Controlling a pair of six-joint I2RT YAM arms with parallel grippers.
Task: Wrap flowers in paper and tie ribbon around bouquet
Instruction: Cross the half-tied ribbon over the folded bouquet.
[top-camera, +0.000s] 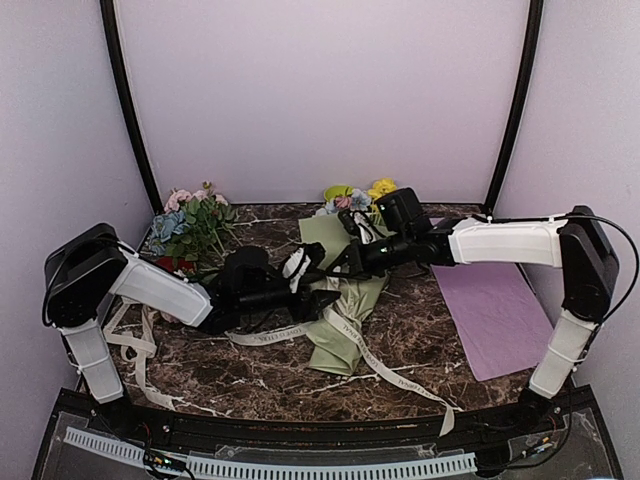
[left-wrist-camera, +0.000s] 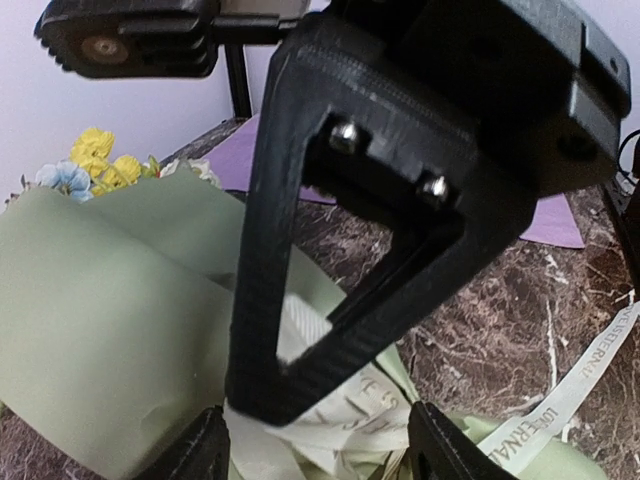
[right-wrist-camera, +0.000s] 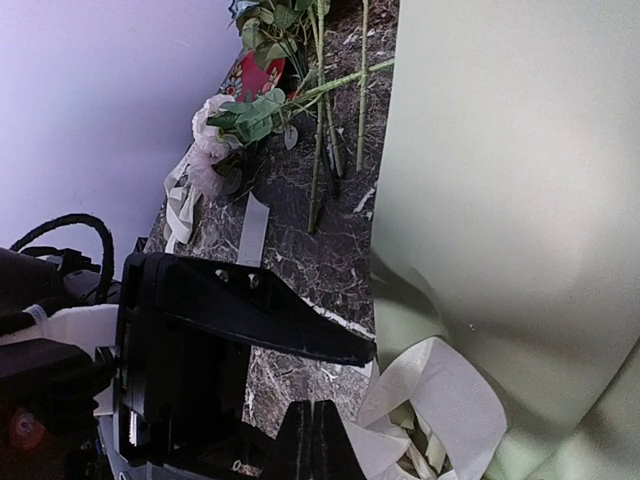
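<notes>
- Bouquet (top-camera: 345, 345) lies mid-counter (top-camera: 280, 385). Flowers (top-camera: 381, 187) poke out at the far end twd the back wall, crumpled tail of the cone twd the arm bases. Wrapping looks done; tying is the step in hand, I'd judge.
- Ribbon (top-camera: 400, 375) crosses the bouquet's middle. One tail trails twd the near-right edge, the other runs left under the L arm. Loose loops sit bunched on the paper (left-wrist-camera: 100, 330) where both claws meet.
- L claw (left-wrist-camera: 320, 452): fingers stand apart, straddling the ribbon bunch, nothing pinched as far as its wrist view shows.
- R claw (right-wrist-camera: 315, 440): fingers pressed together, tip right beside a ribbon loop (whether a strand is caught between them, can't tell; the tip is cut off at the frame edge).
- Handling, ribbon: light, flat, floppy, prob. slick. It won't keep a shape, and loops likely slacken once let go. Best taken flat across its width, close to the crossing, not far out on a tail.
- Handling, paper: thin, creased, springy. It prob. wants to unroll and crushes if squeezed. Hold at the waist over the stems, where there's sthg firm inside; keep off the blooms.
- Risk: a sideways pull on a tail prob. drags the whole light bouquet over the marble, so one claw should pin it.
- Off-task: leafy cluster (top-camera: 190, 228) far-left and purple sheet (top-camera: 495, 315) on the right, both apart from the bouquet.
</notes>
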